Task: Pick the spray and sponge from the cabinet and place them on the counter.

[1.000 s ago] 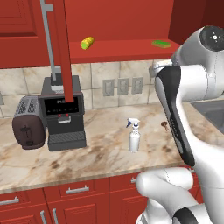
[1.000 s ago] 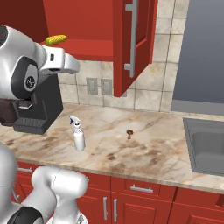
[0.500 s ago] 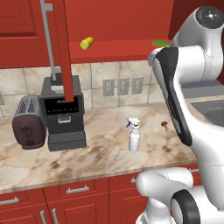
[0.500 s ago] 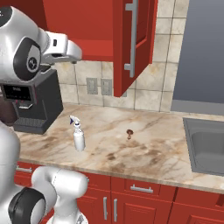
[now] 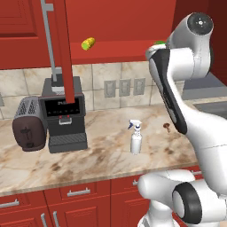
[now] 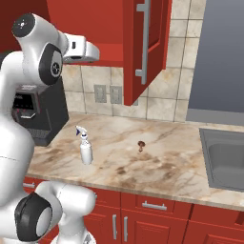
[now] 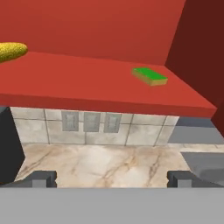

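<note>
The jaws of the gripper (image 7: 112,178) stand wide and empty, so with the spray (image 5: 136,139) already on the counter (image 5: 97,155), it should rise toward the sponge (image 7: 150,75) at one o'clock on the cabinet (image 7: 100,83) shelf, and approach level.

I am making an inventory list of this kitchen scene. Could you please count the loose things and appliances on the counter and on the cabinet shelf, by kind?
Spray bottle: 1
Sponge: 1
Yellow-green corn-like item: 1
Coffee machine: 1
Toaster: 1
Small brown item on the counter: 1
Total: 6
</note>
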Robot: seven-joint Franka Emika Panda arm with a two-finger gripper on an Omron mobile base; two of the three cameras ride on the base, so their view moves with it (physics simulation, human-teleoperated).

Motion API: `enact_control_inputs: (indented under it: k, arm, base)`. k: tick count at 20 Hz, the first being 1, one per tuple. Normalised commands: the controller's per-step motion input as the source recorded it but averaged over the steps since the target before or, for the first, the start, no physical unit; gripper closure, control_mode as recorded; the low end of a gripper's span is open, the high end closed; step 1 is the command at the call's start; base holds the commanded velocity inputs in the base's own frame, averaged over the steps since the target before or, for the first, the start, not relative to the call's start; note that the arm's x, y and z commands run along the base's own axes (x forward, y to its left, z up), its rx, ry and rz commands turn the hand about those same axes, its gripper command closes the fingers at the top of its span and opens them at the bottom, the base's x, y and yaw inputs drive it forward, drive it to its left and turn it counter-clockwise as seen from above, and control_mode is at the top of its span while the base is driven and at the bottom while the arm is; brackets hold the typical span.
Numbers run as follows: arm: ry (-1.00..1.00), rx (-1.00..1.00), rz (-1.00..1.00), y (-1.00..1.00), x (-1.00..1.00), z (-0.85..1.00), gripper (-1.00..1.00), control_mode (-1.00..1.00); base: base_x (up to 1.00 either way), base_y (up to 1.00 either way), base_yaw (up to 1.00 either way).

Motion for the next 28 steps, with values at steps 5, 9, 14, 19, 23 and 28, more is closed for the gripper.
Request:
enact_control_inputs:
  k: [5, 9, 14, 19, 23, 28]
  arm:
    - [-0.12, 0.0, -0.01, -0.22, 0.62, -0.04, -1.0, -1.0]
    - [-0.02, 0.0, -0.03, -0.35, 0.28, 0.36, -1.0, -1.0]
    - [0.02, 0.0, -0.01, -0.36, 0.13, 0.48, -1.0, -1.0]
    - [0.02, 0.0, 0.0, -0.18, 0.25, 0.07, -1.0, -1.0]
    - [0.0, 0.0, 0.0, -0.11, 0.34, -0.16, -1.0, -1.0]
    - [0.0, 0.0, 0.0, -0.16, 0.41, -0.24, -1.0, -1.0]
  base:
    - [0.0, 0.0, 0.0]
    - [0.0, 0.0, 0.0]
    - [0.0, 0.0, 0.0]
    - [0.0, 0.0, 0.0]
    - [0.0, 0.0, 0.0]
    - [0.0, 0.0, 0.0]
